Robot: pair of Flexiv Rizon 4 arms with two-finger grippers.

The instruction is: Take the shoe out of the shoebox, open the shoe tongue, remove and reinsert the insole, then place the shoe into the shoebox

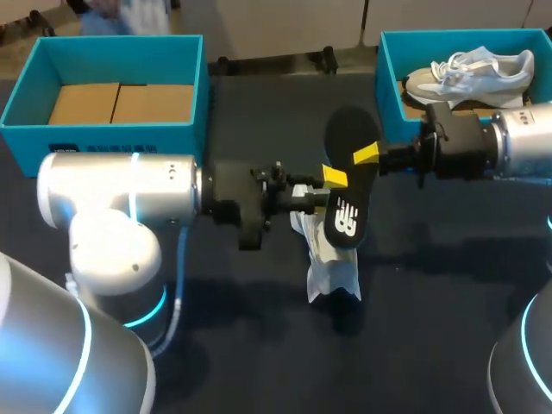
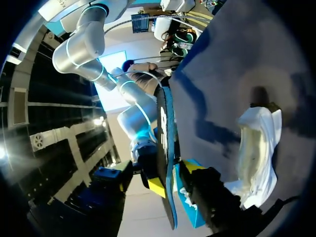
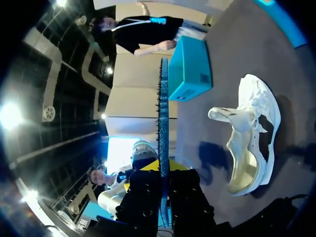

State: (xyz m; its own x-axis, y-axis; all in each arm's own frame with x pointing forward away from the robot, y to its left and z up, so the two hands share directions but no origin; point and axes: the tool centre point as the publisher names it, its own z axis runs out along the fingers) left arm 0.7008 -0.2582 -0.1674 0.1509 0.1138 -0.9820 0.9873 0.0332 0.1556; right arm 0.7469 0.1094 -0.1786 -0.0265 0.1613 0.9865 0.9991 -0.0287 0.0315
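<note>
The black insole [image 1: 349, 185] hangs in the air over the middle of the table [image 1: 431, 302], held by the right gripper alone. The right gripper [image 1: 366, 155] comes in from the right and grips it near the upper middle. Its jaws are closed to the insole's thickness, one yellow tip showing on the top face. In the right wrist view the insole [image 3: 163, 123] stands edge-on between the two fingers of that gripper [image 3: 163, 182], both pressed against it.

The left gripper [image 1: 333, 178] meets the insole's left edge. In the left wrist view the insole [image 2: 167, 148] runs edge-on through the gripper [image 2: 174, 177], with a yellow tip on each side. The jaws are opening, not clamped on it.

The white shoe [image 1: 332, 263] sits on the table under the insole, outside both boxes and touched by neither gripper. From the right wrist the shoe [image 3: 252, 133] shows its opening with the tongue folded out.

The left box [image 1: 112, 138] stands at the far left. The right box [image 1: 388, 86] at the far right holds a second shoe [image 1: 474, 73].
</note>
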